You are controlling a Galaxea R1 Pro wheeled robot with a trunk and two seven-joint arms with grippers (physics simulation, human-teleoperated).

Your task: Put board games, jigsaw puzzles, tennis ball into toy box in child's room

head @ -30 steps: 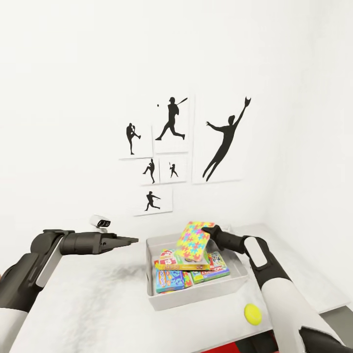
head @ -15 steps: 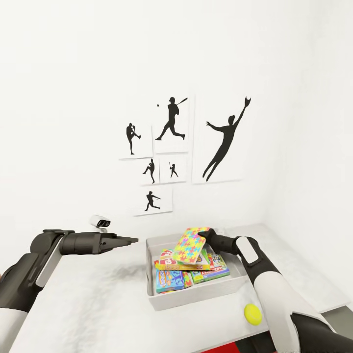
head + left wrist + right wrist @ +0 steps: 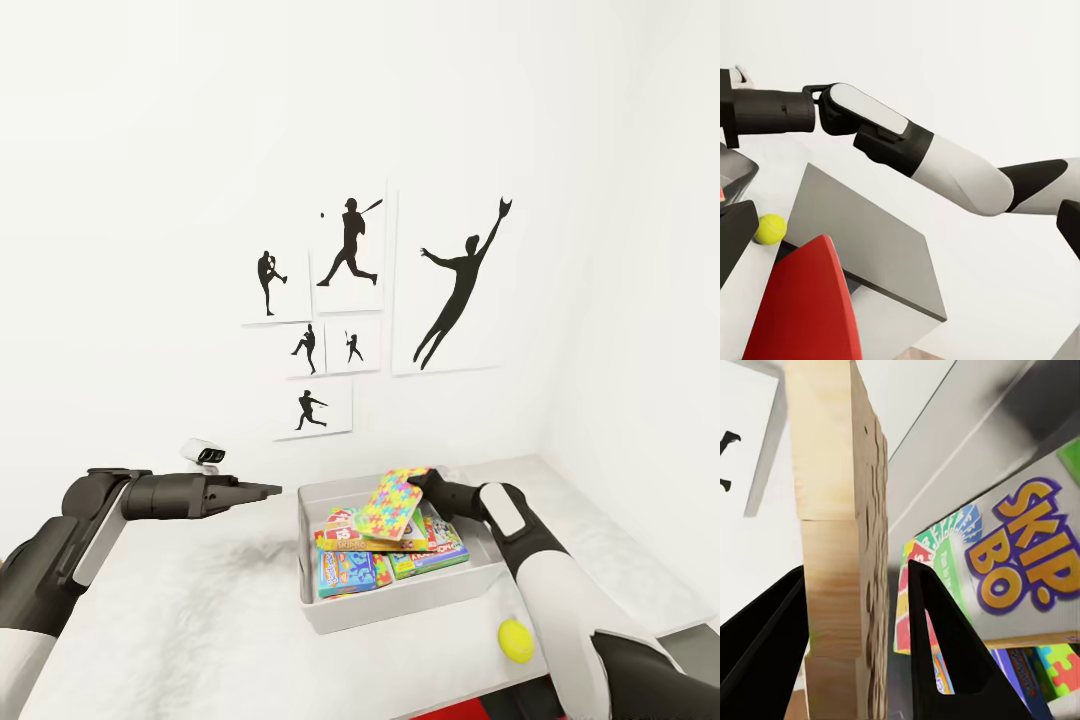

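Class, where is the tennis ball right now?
In the head view, the tennis ball lies on the table, outside the toy box's near right corner.

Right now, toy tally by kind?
Board games: 3, namely Skip-Bo, Monopoly and a blue box
Jigsaw puzzles: 2, one in the right claw, one lower in the tub
Tennis ball: 1, on the table
Total: 6

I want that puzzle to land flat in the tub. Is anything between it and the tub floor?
Yes. The jigsaw puzzle in the right gripper hangs tilted over the toy box, whose floor is already covered by board games, the SKIP BO box uppermost.
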